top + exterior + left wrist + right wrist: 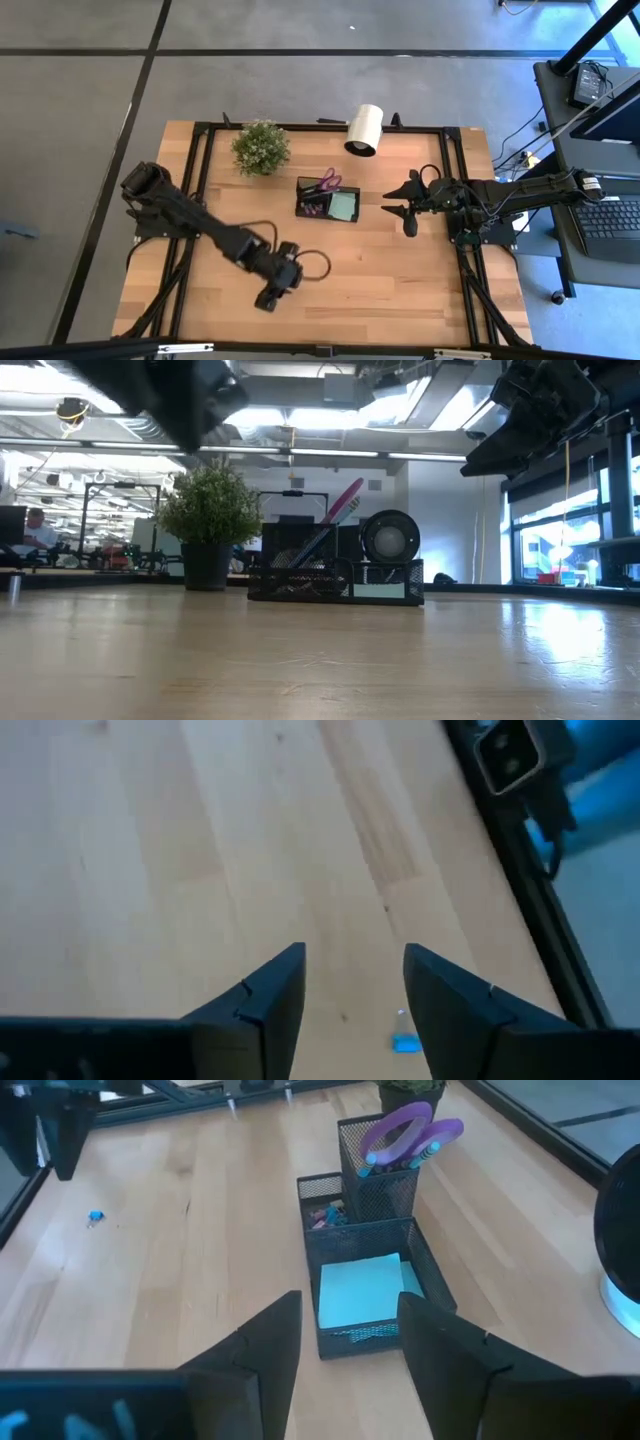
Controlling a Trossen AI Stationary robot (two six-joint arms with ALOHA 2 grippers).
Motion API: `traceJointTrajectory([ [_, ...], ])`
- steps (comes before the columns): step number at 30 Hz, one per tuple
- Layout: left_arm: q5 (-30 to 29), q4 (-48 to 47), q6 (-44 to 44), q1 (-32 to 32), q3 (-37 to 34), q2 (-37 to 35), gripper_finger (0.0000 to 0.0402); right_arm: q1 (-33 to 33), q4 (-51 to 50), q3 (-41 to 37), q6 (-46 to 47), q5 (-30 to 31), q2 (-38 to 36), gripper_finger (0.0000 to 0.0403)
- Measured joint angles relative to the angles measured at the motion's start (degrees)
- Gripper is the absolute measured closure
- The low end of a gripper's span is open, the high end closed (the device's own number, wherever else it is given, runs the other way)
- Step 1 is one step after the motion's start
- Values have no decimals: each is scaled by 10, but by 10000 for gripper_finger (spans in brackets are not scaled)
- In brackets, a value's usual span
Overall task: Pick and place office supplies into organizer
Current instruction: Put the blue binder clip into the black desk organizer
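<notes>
The black mesh organizer [327, 197] [365, 1280] stands mid-table. The purple-handled scissors [328, 181] [405, 1130] stand blades-down in its taller cup. The light green sticky-note pad [344, 205] [360, 1290] lies flat in a low compartment, and small coloured clips [325, 1213] lie in another. A tiny blue piece [405, 1042] [95, 1216] lies on the bare wood. My left gripper [268, 298] [355, 990] is open above that piece, near the table's near edge. My right gripper [403, 203] [345, 1350] is open and hovers just right of the organizer.
A green potted plant [261, 147] and a white lamp stand behind the organizer near the far edge. The table's black frame rail [540, 910] runs close to my left gripper. Bare wood lies between the organizer and the near edge.
</notes>
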Motion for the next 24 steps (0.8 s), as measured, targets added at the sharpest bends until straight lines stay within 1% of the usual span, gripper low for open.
traceJointTrajectory([
  [5,-68,1,-129,-62,0,19,238,0,0,0,-1,0,0,232],
  [10,-94,-2,-158,-104,0,46,238,0,0,0,-2,0,0,232],
  [15,-95,-12,-249,-115,0,72,238,0,0,0,-1,0,0,232],
  [19,-89,-16,-246,-123,0,93,238,0,0,0,-2,0,0,232],
  [21,-77,-26,-242,-127,0,103,238,0,0,0,-6,0,0,232],
  [24,-67,-40,-258,-130,0,114,238,0,14,-6,-13,0,0,232],
])
